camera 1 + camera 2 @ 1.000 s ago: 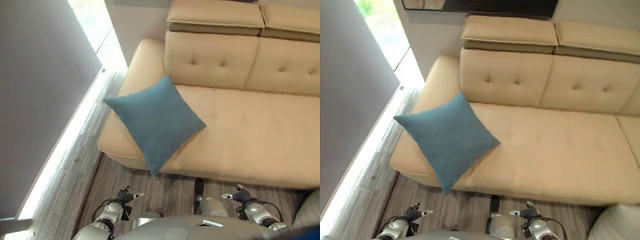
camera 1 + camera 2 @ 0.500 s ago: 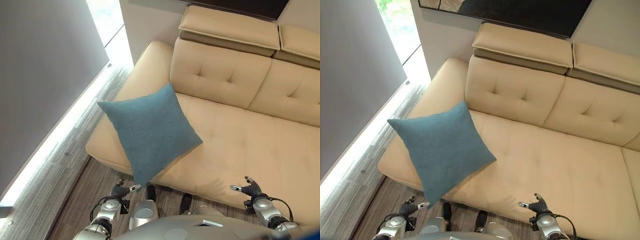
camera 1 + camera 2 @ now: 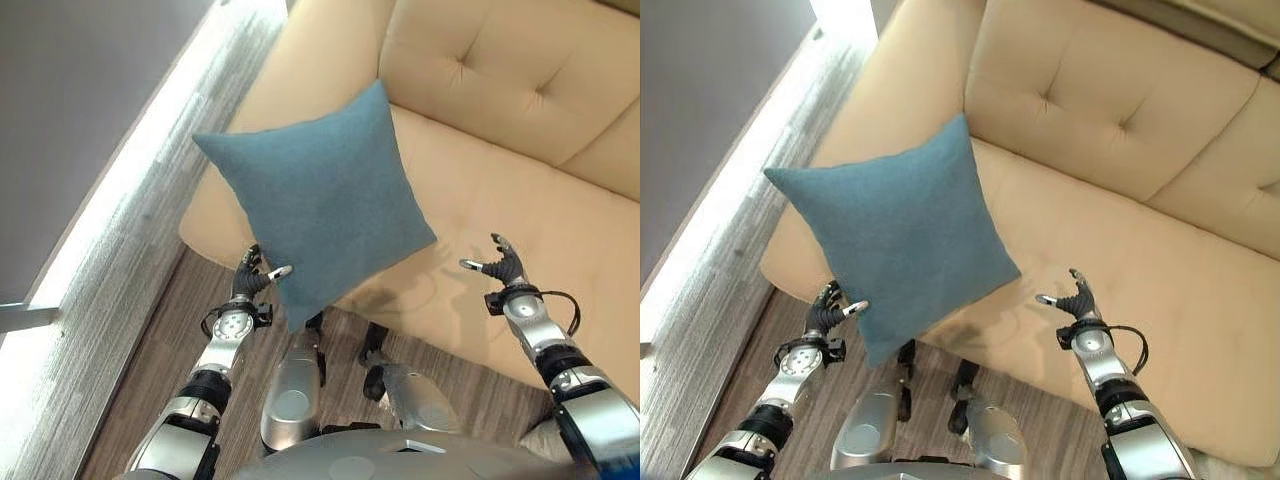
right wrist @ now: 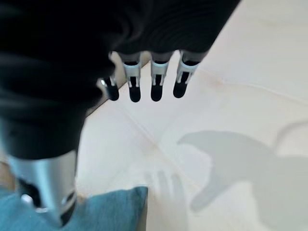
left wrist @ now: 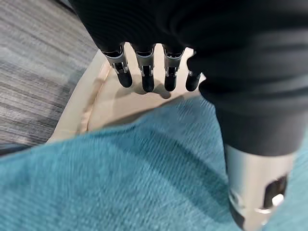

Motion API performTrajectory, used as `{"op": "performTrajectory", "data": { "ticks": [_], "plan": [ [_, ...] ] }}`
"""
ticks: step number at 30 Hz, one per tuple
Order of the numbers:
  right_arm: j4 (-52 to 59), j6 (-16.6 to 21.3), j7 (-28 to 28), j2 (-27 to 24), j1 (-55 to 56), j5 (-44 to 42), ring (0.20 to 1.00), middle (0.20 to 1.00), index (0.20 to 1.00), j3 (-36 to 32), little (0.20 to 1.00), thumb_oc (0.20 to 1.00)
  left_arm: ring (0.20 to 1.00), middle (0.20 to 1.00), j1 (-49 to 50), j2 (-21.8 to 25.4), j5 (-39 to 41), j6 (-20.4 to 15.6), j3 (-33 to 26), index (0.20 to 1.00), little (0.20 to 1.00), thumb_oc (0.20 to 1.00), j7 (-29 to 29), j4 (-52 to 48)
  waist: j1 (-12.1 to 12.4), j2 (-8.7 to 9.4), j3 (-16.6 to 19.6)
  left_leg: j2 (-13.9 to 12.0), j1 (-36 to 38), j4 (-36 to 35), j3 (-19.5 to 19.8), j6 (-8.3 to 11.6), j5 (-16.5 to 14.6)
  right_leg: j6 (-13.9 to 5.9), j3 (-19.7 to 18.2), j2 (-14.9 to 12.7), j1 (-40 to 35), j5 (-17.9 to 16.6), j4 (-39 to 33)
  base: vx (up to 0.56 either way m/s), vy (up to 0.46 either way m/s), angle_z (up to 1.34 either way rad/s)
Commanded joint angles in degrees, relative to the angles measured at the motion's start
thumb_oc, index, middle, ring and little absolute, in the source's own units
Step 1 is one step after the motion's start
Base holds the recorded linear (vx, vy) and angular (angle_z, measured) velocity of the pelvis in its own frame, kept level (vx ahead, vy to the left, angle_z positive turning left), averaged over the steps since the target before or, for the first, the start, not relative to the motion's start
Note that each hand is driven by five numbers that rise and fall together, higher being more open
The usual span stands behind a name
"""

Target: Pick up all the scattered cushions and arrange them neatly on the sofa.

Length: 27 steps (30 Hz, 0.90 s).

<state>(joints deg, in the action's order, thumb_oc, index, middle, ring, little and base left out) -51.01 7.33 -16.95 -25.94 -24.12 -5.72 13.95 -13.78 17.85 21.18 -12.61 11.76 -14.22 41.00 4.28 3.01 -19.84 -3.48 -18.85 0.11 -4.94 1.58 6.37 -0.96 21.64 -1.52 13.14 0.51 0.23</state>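
A blue square cushion (image 3: 318, 198) lies on the left end of the beige sofa (image 3: 520, 210), with its lower corner hanging past the seat's front edge. My left hand (image 3: 248, 281) is open at that lower corner, its thumb by the cushion's edge; I cannot tell if it touches. In the left wrist view the straight fingers (image 5: 144, 72) point at the sofa's edge above the blue cloth (image 5: 120, 183). My right hand (image 3: 502, 267) is open above the bare seat, right of the cushion. In its wrist view the cushion's corner (image 4: 115, 211) shows below the straight fingers (image 4: 156, 82).
Grey wood floor (image 3: 150, 300) runs along the sofa's front and left side. A bright strip of light (image 3: 110, 190) lies along a grey wall (image 3: 70, 90) on the left. A pale soft thing (image 3: 535, 440) sits on the floor by my right arm.
The camera has tipped down and closer to the sofa. Both hands have come up and forward: the left to the cushion's lower corner, the right over the seat.
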Motion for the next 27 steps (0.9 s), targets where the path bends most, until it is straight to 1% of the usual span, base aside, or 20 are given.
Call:
{"op": "performTrajectory", "data": {
  "ticks": [1,2,4,5,7,10,12,13,19,23,27],
  "plan": [
    [3.5,3.7,-3.2,-2.6,1.2,-4.0,1.0,1.0,1.0,0.4,1.0,1.0,1.0,1.0,-0.9,-1.4,2.5,-3.4,0.4,1.0,1.0,1.0,-0.8,0.3,0.4,2.55,3.8,-0.7,1.2,1.1,-0.5,3.36,-4.8,-5.28,-2.8,-5.7,3.1,-2.5,1.4,0.03,-0.078,0.02],
    [4.1,4.3,-3.4,-2.5,0.1,-5.0,1.0,1.0,1.0,0.4,1.0,1.0,1.0,1.0,-1.5,-1.5,3.1,-3.7,0.8,1.0,1.0,1.0,-0.8,0.1,0.4,2.27,4.1,-1.0,1.2,0.9,-0.1,3.88,-6.1,-5.68,-3.3,-5.2,3.2,-1.4,1.4,0.05,-0.053,0.03],
    [4.9,5.4,-3.0,-2.8,-2.0,-8.1,1.0,1.0,1.0,0.3,1.0,1.0,1.0,1.0,-2.6,-1.1,3.8,-4.0,1.4,1.0,1.0,1.0,-0.6,-1.1,0.4,1.92,3.9,-1.2,-0.8,1.3,0.1,4.11,-5.6,-5.76,-3.3,-5.3,5.5,-1.8,1.8,0.02,-0.03,0.02],
    [4.9,5.4,-3.0,-2.8,-2.1,-8.1,1.0,1.0,1.0,0.3,1.0,1.0,1.0,1.0,-2.6,-1.1,3.8,-4.0,1.4,1.0,1.0,1.0,-0.6,-1.1,0.4,1.92,3.9,-1.2,-0.9,1.3,0.1,4.11,-5.6,-5.75,-3.3,-5.3,5.6,-1.8,1.9,-0.02,-0.036,-0.04],
    [5.7,6.1,-1.5,-4.0,-4.1,-10.9,1.0,1.0,1.0,0.9,1.0,1.0,1.0,1.0,-2.9,-0.7,4.4,-4.4,1.9,1.0,1.0,1.0,0.3,-2.8,0.5,1.61,4.0,-1.1,-2.6,1.5,0.3,4.4,-5.2,-5.81,-3.3,-5.5,7.4,-2.1,1.9,-0.01,-0.041,-0.01],
    [6.7,6.5,1.1,-5.9,-6.8,-14.5,1.0,1.0,1.0,2.3,1.0,1.0,1.0,1.0,-2.7,0.0,5.9,-5.0,2.1,1.0,1.0,1.0,1.8,-5.8,1.3,1.06,4.0,-0.9,-5.2,1.6,0.6,4.71,-4.8,-5.98,-3.1,-5.8,9.9,-2.6,1.8,-0.01,-0.04,0.08],
    [6.8,6.6,1.5,-6.0,-7.2,-14.2,1.0,1.0,1.0,2.9,1.0,1.0,1.0,1.0,-2.4,-0.1,6.4,-5.2,1.9,1.0,1.0,1.0,2.0,-6.4,1.5,0.89,3.9,-1.0,-5.9,1.9,0.7,4.74,-4.8,-5.99,-3.1,-5.9,10.6,-2.6,2.0,-0.01,-0.034,0.03],
    [6.1,6.3,1.5,-6.2,-9.7,-12.8,1.0,1.0,1.0,5.1,1.0,1.0,1.0,1.0,-3.5,-0.4,7.7,-5.8,1.9,1.0,1.0,1.0,1.9,-6.8,2.0,0.56,3.6,-0.9,-7.8,3.2,0.9,4.83,-5.0,-5.89,-3.1,-6.1,12.3,-2.6,2.6,-0.03,-0.051,0.06],
    [3.6,5.6,2.8,-5.2,-16.7,-13.5,1.0,1.0,1.0,10.1,1.0,1.0,1.0,1.0,-9.1,-0.7,9.6,-7.0,3.0,1.0,1.0,1.0,1.0,-8.3,2.9,-0.11,3.1,-0.9,-12.5,5.2,1.8,4.94,-5.1,-5.77,-3.5,-6.8,16.9,-2.6,4.0,-0.01,-0.024,0.08],
    [3.0,5.6,3.2,-4.0,-19.9,-14.1,1.0,1.0,1.0,11.9,1.0,1.0,1.0,1.0,-12.3,-1.4,10.6,-8.0,3.8,1.0,1.0,1.0,0.0,-10.8,3.3,-0.64,2.7,-0.6,-14.9,6.1,2.4,4.8,-5.5,-5.71,-3.9,-7.1,19.7,-2.5,4.9,0.01,-0.011,0.09],
    [1.6,5.7,3.0,-1.7,-23.1,-13.6,1.0,1.0,1.0,13.8,1.0,1.0,1.0,1.0,-15.3,-3.1,11.8,-9.4,4.5,1.0,1.0,1.0,-1.4,-14.2,3.8,-1.07,2.5,-0.1,-18.1,7.1,3.2,4.7,-5.6,-5.93,-4.2,-7.4,22.5,-2.6,5.3,0.03,-0.019,0.05]
  ]
}}
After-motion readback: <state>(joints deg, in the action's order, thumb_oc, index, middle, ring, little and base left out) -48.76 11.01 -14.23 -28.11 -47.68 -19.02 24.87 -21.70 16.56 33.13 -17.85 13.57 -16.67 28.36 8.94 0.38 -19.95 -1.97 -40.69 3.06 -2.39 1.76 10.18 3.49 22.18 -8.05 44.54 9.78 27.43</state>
